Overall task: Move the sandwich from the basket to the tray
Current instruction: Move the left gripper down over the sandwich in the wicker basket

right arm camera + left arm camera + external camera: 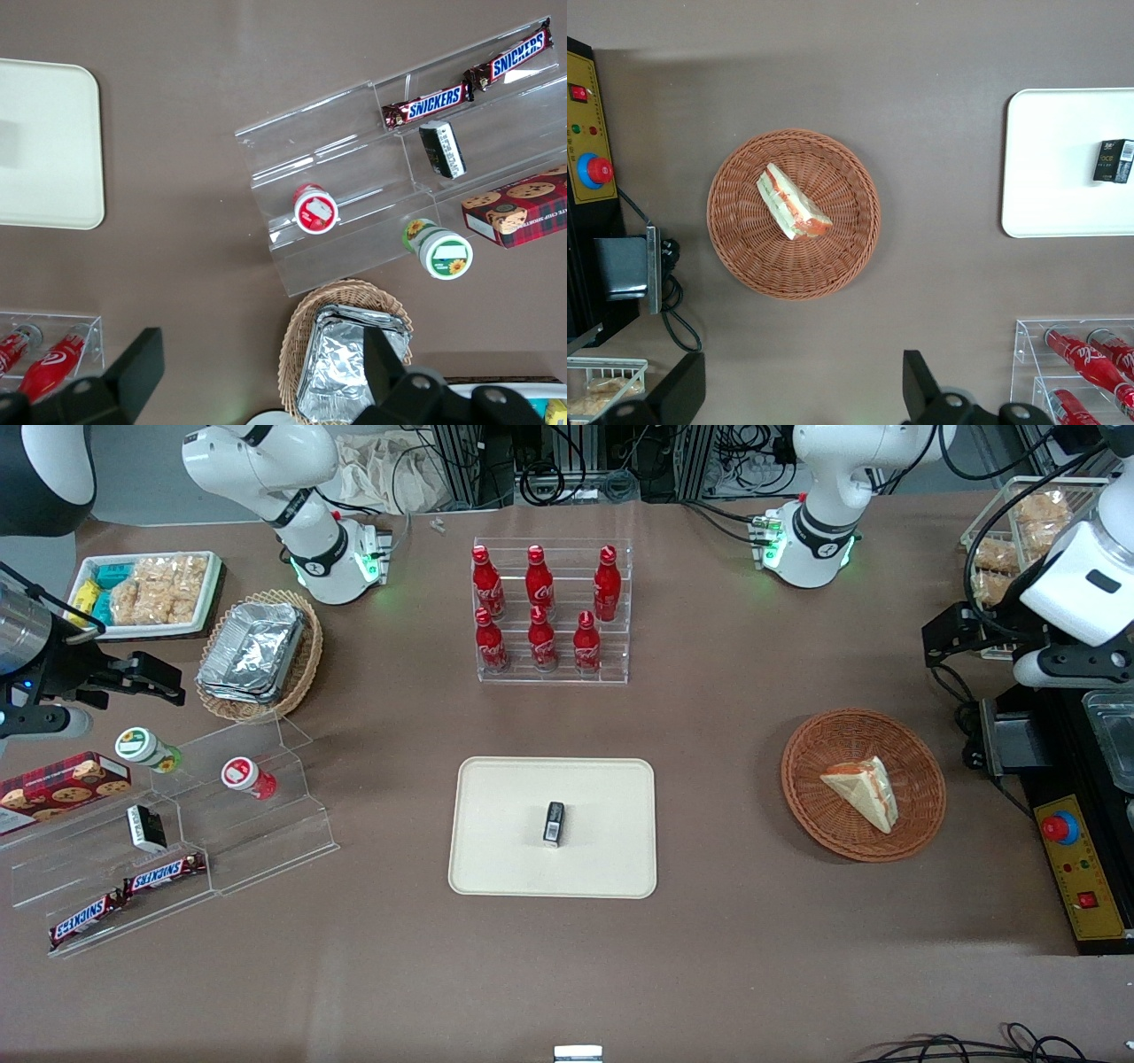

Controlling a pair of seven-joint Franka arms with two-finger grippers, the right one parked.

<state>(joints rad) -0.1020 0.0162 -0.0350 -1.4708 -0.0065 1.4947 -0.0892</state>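
The sandwich (864, 790) (793, 204), a pale bread wedge with red-orange and green filling at its edge, lies in the reddish-brown wicker basket (815, 815) (735, 248). The cream tray (496, 850) (1045, 177) lies mid-table toward the parked arm from the basket, with a small black box (554, 823) (1114, 161) on it. My gripper (952, 636) (802, 394) hangs open, high above the table. It is farther from the front camera than the basket, toward the working arm's end. Nothing is between its fingers.
A clear rack of red cola bottles (549, 611) stands farther back than the tray. A yellow control box with a red button (1072, 868) sits beside the basket at the table's end. A tan basket with foil containers (257, 655) and an acrylic snack stand (177, 833) lie toward the parked arm's end.
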